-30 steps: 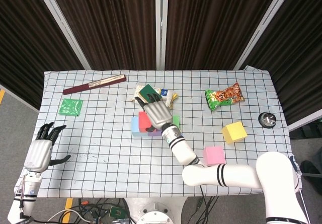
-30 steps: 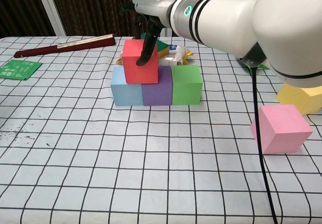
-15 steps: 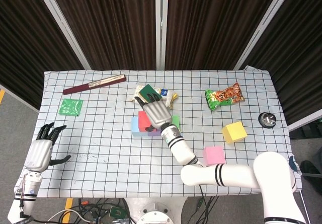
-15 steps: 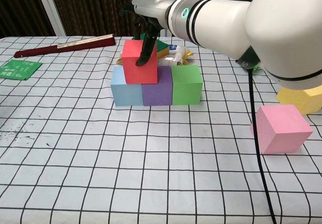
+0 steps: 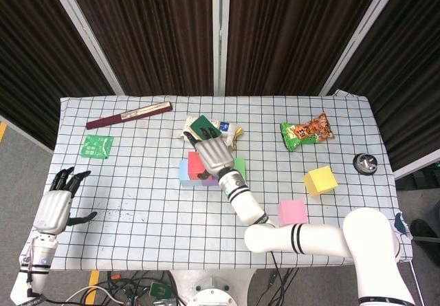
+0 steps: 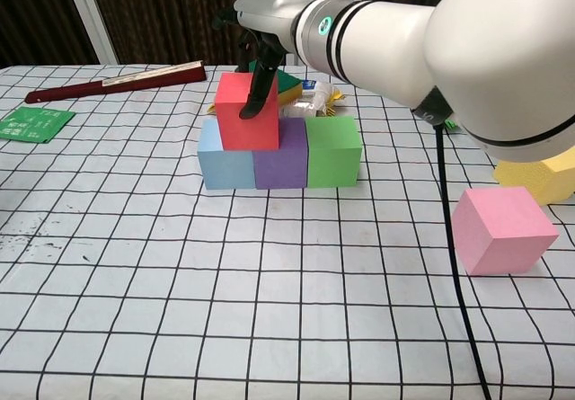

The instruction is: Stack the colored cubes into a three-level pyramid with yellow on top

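Robot lab test bay, dark curtains in metal frames, grid-cloth table, loose cables on floor

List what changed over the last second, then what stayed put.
The right hand, holding the red cube on the blue cube and purple cube, nudged it slightly left. The grip is unchanged. The green cube, pink cube, yellow cube and left hand did not move.

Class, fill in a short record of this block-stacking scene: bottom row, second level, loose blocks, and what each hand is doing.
bottom row: blue block, purple block, green block, side by side
second level: red block on the blue and purple blocks
loose blocks: pink block, yellow block
right hand: fingers on the red block
left hand: open, holds nothing
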You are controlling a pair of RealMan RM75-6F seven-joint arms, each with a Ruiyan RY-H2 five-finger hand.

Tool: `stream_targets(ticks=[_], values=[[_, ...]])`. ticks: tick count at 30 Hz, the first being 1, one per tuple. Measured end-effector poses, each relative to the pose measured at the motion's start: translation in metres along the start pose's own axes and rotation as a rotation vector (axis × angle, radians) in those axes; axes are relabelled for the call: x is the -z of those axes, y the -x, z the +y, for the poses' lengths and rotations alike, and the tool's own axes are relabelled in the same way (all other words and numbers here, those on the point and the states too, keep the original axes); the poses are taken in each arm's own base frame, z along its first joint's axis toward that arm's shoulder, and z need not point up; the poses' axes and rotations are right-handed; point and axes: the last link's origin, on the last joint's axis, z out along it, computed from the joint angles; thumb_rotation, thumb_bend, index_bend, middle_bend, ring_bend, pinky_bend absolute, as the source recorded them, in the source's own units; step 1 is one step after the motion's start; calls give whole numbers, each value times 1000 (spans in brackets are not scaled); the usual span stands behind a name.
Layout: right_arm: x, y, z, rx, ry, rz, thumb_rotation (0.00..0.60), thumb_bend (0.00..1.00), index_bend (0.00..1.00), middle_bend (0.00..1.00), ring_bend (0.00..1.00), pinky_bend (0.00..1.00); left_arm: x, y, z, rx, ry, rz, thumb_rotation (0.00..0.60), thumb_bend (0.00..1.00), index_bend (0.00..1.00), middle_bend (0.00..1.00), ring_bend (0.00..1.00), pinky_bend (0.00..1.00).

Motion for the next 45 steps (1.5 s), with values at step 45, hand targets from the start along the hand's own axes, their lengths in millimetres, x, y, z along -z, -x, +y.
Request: stream_targets(ticks=[45], values=[[24,-32,9,-2,-29,3,600,0,0,201,0,0,0,5,1,-6,2,-19,600,0,155,182,25,36]])
